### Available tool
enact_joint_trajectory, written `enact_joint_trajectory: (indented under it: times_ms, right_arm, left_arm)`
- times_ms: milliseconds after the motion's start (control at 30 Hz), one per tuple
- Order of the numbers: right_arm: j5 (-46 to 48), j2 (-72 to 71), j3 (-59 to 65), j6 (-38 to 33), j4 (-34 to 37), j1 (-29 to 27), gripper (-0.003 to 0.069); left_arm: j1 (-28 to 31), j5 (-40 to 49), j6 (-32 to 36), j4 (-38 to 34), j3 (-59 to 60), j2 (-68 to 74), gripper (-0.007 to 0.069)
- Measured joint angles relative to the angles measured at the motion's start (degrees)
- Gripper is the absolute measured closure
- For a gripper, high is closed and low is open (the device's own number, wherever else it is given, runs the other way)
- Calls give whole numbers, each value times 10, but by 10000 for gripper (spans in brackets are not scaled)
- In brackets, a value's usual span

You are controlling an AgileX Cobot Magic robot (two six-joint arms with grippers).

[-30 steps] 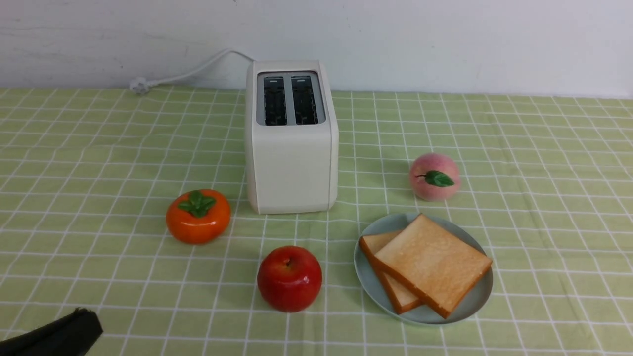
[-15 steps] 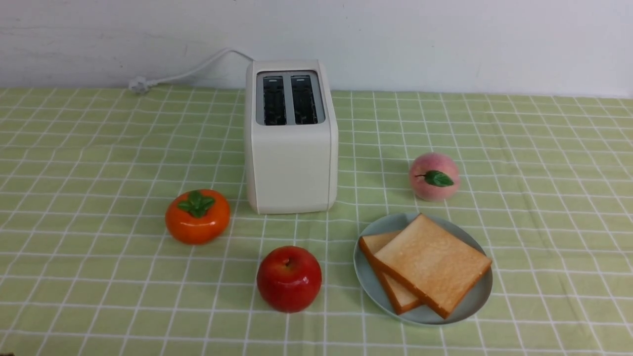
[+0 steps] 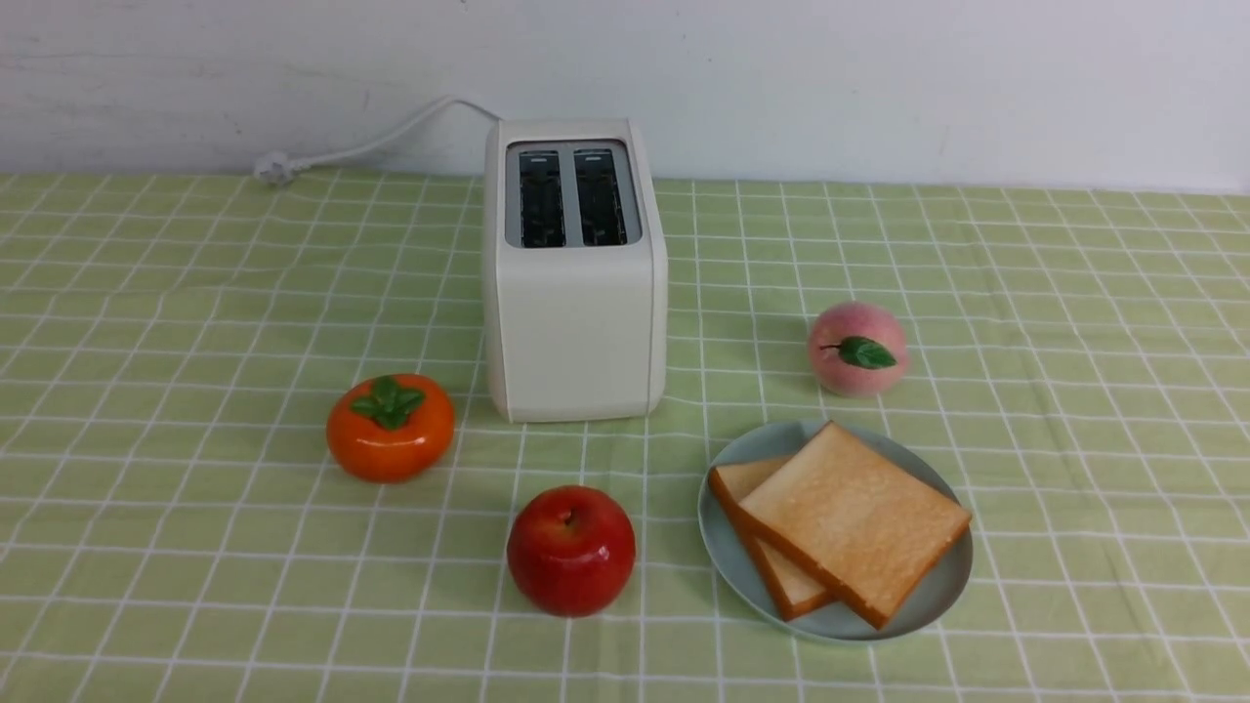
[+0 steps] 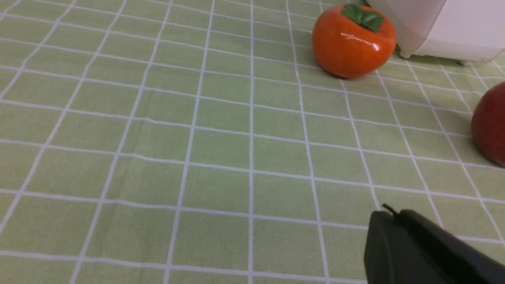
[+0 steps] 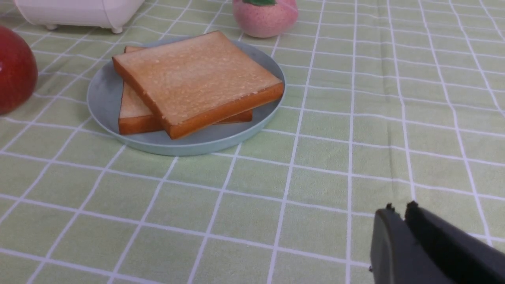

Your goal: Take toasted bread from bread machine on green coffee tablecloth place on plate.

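Both slices of toasted bread [image 5: 197, 81] are stacked on the plate [image 5: 103, 102], well ahead of the right pincer [image 5: 398, 209], whose fingers are pressed together and grip nothing. The bread machine [image 3: 576, 293] is seen with both slots vacant on the green coffee tablecloth [image 3: 195, 293], beyond the plate. The left pincer [image 4: 388, 215] is likewise closed and unladen above the tablecloth; a persimmon [image 4: 353, 41] and an apple [image 4: 491, 124] lie ahead of it.
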Motion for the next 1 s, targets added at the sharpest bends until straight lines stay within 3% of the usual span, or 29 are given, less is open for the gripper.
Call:
enact_joint_trajectory:
  times_ms: [1000]
  right_arm:
    - [0,0,0,0,0,0,563]
  left_arm:
    - [0,0,-2,0,0,0,638]
